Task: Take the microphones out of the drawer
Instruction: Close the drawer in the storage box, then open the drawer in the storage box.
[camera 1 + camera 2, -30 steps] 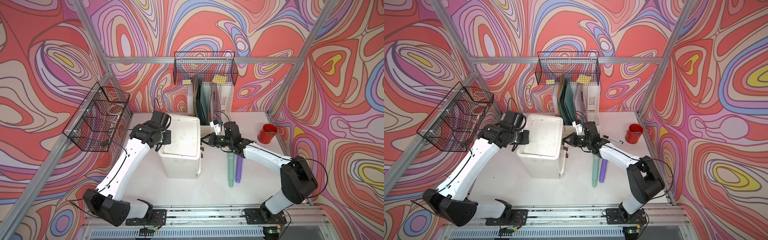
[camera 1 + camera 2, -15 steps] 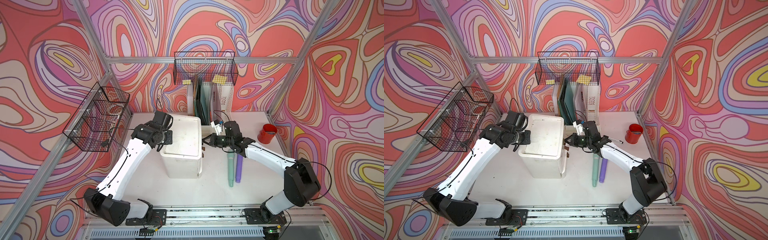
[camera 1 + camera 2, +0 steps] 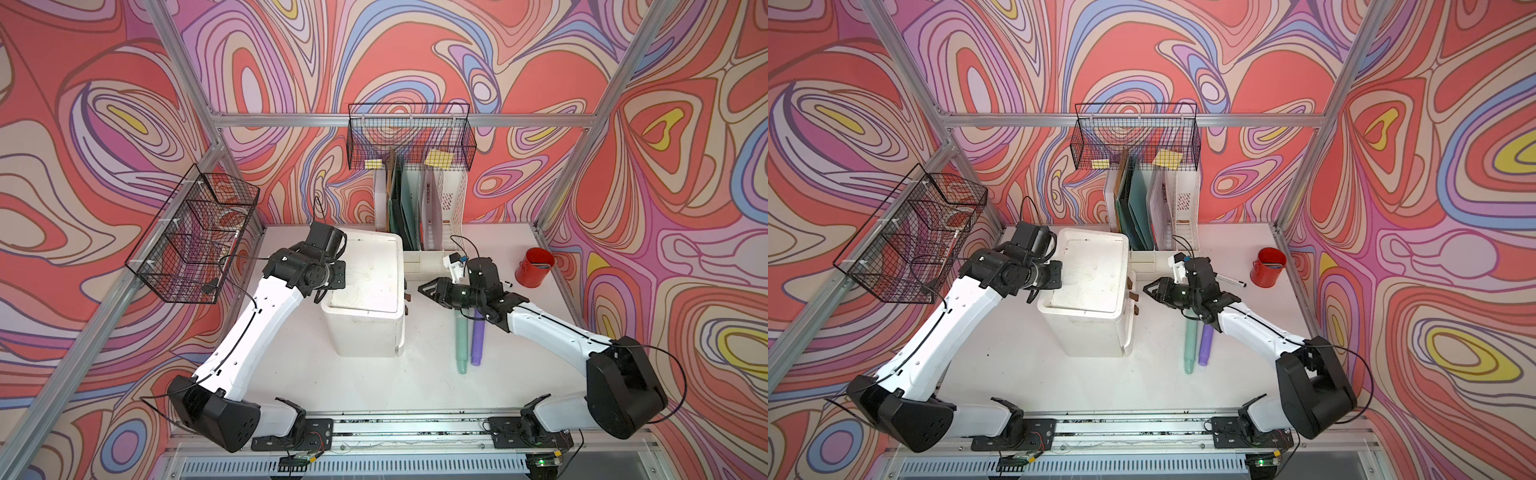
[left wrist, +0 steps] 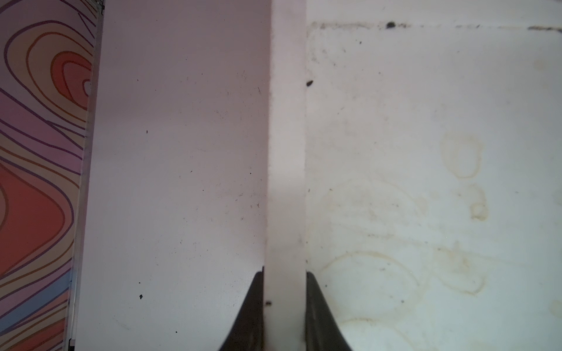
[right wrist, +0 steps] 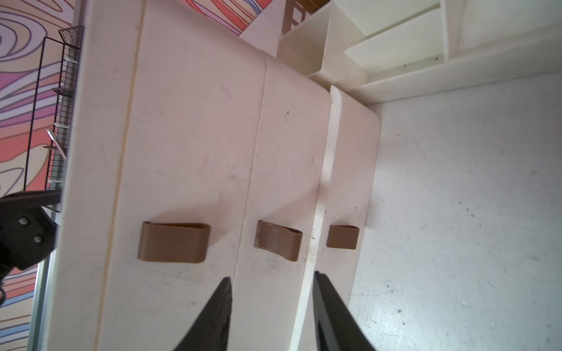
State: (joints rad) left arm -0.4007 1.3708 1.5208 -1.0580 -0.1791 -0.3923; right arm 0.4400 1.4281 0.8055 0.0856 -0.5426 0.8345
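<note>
Nearby, right end effector (image 5: pixel 271 278) gapes empty facing drawer handles (image 5: pixel 278 244); left end effector (image 4: pixel 284 272) grips cabinet rim (image 4: pixel 287 152).

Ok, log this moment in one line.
left gripper: clamped on drawer unit rim | right gripper: open, facing handles, holding nothing | microphone: unseen

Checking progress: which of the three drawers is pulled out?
The bottom drawer, nearest the tabletop: its front stands proud with a gap showing, while the other two sit flush.
</note>
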